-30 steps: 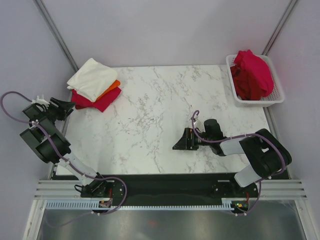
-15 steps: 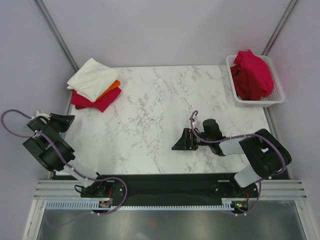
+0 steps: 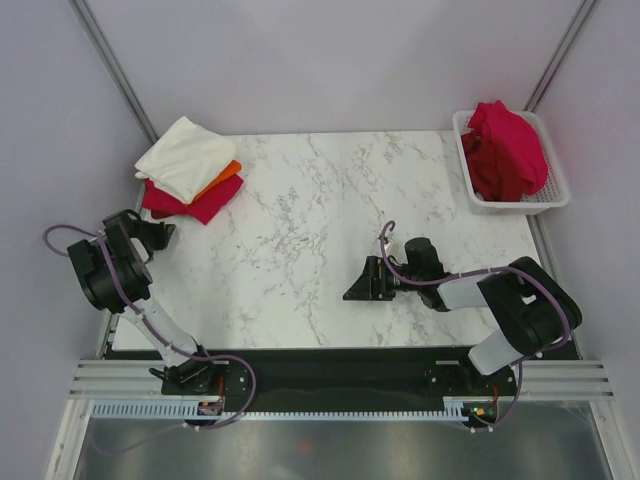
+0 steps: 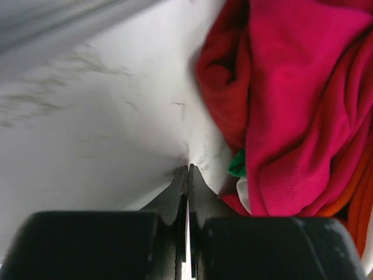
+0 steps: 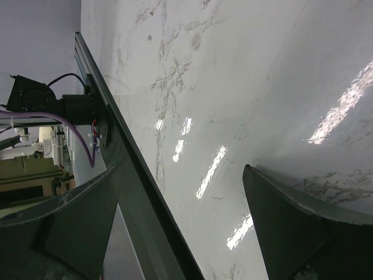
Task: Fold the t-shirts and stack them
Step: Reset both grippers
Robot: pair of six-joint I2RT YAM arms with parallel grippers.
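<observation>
A folded stack of t-shirts lies at the table's far left corner: a cream-white one (image 3: 185,155) on top, a bright orange one (image 3: 224,176) under it and a crimson one (image 3: 196,206) at the bottom. My left gripper (image 3: 165,230) is shut and empty just in front of that stack. In the left wrist view its tips (image 4: 187,169) meet over bare marble, with the crimson cloth (image 4: 291,105) and an orange edge (image 4: 361,192) close to their right. My right gripper (image 3: 358,282) rests low at mid-table, open (image 5: 180,169), with nothing between its fingers. Another crimson t-shirt (image 3: 505,148) is heaped in the basket.
The white mesh basket (image 3: 520,205) stands at the far right corner. The marble tabletop (image 3: 300,200) stretches between stack and basket. A black rail (image 5: 140,204) with cables runs along the near edge in the right wrist view. Grey walls close in on both sides.
The left arm has swung in from beyond the table's left edge toward the front of the stack, and its jaws have shut. The right arm has barely shifted.
</observation>
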